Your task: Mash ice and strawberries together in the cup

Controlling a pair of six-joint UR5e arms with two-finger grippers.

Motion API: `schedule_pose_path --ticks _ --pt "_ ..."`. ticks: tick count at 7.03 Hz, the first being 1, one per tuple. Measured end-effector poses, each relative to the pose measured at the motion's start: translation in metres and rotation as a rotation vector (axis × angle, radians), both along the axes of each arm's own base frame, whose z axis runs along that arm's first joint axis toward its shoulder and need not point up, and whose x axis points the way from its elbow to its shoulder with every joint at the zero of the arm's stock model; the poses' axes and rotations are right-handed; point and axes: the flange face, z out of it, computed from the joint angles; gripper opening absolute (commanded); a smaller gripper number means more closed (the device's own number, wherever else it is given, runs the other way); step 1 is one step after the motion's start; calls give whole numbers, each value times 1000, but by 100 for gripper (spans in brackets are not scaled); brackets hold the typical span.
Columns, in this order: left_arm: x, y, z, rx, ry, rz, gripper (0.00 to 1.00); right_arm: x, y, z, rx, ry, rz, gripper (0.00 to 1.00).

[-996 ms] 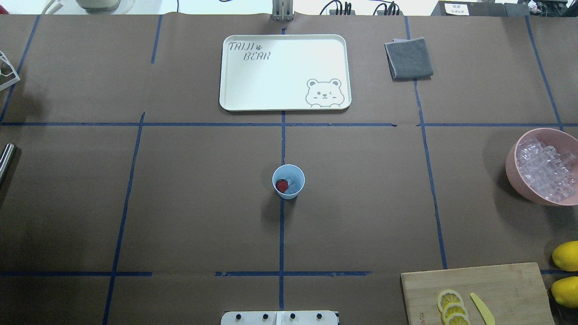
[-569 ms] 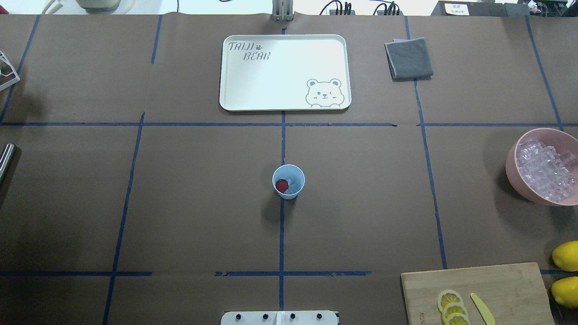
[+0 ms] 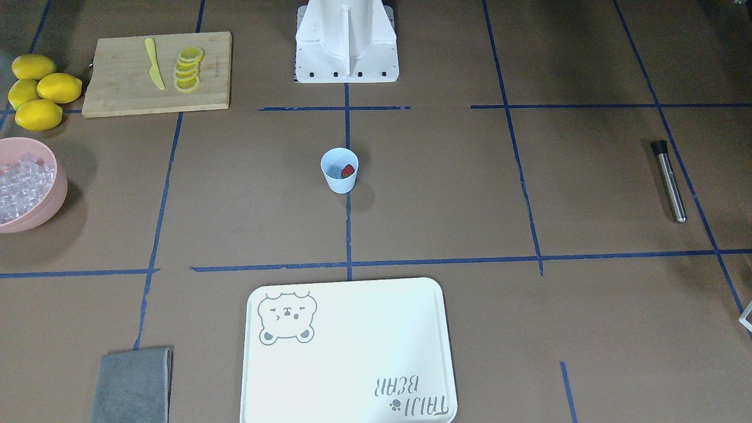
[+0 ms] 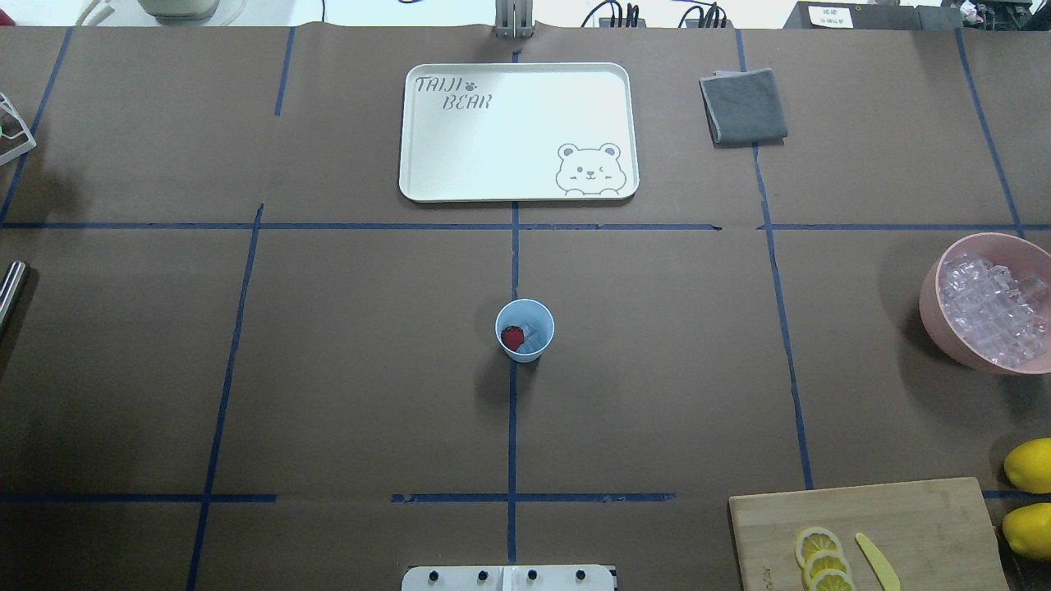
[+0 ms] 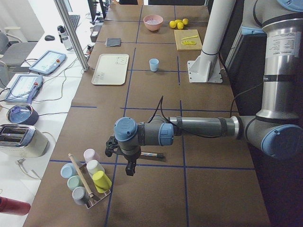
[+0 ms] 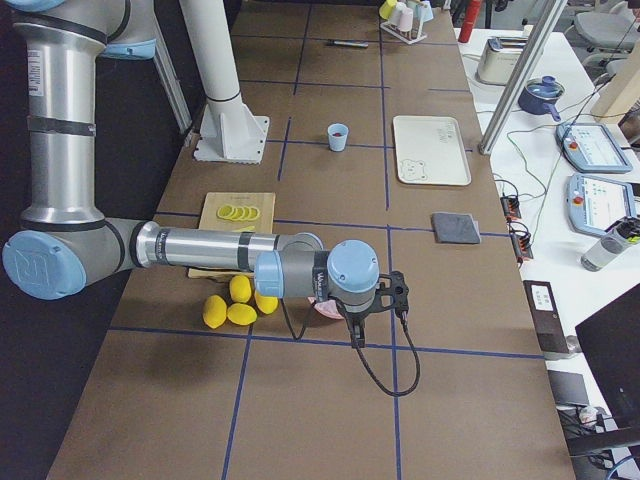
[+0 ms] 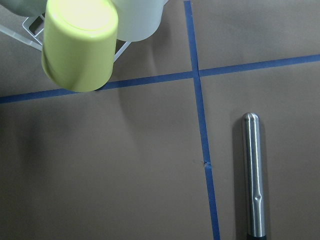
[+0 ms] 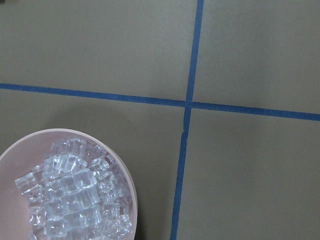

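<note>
The pale blue cup stands upright at the table's middle, also in the front view. Inside it lie a red strawberry and a few clear ice cubes. My left gripper hangs far from the cup, at the table's left end over a steel muddler. My right gripper hovers at the right end beside the pink bowl of ice. Whether either gripper is open or shut, I cannot tell. Neither wrist view shows any fingers.
A white bear tray lies beyond the cup, and a grey cloth to its right. A wooden board holds lemon slices and a yellow knife; whole lemons lie beside it. A rack of cups stands at the left end.
</note>
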Motion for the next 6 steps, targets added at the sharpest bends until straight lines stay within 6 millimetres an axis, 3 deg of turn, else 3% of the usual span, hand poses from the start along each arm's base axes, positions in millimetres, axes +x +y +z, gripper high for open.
schedule_pose_path --ticks 6 --pt "-8 4 3 -3 0 -15 100 -1 -18 -10 18 5 -3 99"
